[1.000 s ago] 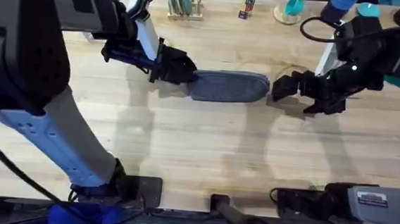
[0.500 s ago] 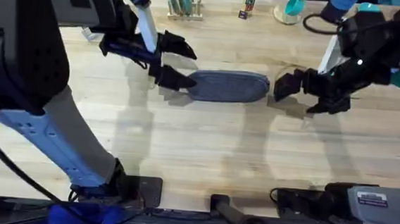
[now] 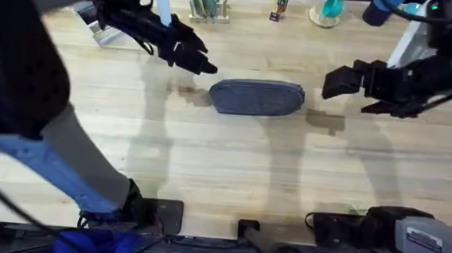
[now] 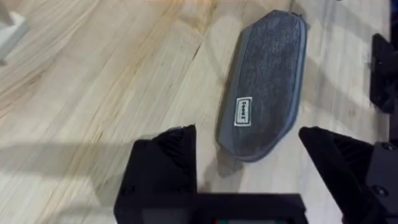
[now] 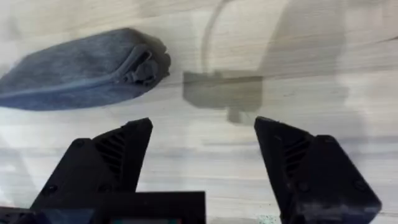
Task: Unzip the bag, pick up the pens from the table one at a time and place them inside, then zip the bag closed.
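The bag (image 3: 257,97) lay zipped on the table (image 3: 231,167), between the two arms. The left gripper (image 3: 189,54) hung above its left end, fingers spread and empty; the right gripper (image 3: 349,81) hovered off its right end, likewise open. Its zipper pull (image 5: 140,67) was blurred.

You look down from overhead across the table (image 3: 231,167), while both wrist cameras face the bag (image 4: 264,87) close up.
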You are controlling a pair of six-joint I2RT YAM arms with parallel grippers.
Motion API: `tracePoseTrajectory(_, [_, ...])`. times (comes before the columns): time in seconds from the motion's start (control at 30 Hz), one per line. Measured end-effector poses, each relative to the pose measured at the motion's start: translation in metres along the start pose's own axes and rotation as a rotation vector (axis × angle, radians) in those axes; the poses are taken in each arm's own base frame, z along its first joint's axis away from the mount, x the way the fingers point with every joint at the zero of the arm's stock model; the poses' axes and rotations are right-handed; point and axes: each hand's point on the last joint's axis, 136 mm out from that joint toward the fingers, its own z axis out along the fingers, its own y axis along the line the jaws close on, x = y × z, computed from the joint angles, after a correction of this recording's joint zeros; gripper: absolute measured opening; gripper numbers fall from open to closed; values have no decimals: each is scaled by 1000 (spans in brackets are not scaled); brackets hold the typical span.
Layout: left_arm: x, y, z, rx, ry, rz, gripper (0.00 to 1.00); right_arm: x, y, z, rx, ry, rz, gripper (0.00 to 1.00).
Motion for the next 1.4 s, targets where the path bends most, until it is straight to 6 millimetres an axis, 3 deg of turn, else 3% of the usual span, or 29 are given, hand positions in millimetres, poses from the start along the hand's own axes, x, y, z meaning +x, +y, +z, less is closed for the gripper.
tracePoseTrajectory(0.3, [-35, -42, -44, -223, 71, 3, 997, 4, 4, -30, -22, -92, -48, 996])
tracePoseTrajectory(0.53, [-48, -77, -69, -410, 101, -69, 997, 13, 10, -46, -54, -119, -96, 996])
tracePoseTrajectory(0.63, [-44, -101, -87, -502, 98, -162, 997, 21, 11, -55, -58, -98, -133, 996])
tracePoseTrajectory(0.9, [-37, -142, -107, -623, 74, -229, 997, 13, 18, -83, -65, -134, -178, 996])
tracePoseTrajectory(1.07, [-21, -160, -108, -664, 41, -270, 997, 16, 21, -87, -70, -125, -189, 996])
tracePoseTrajectory(1.4, [20, -178, -103, -685, 9, -365, 997, 36, 42, -84, -99, -65, -323, 996])
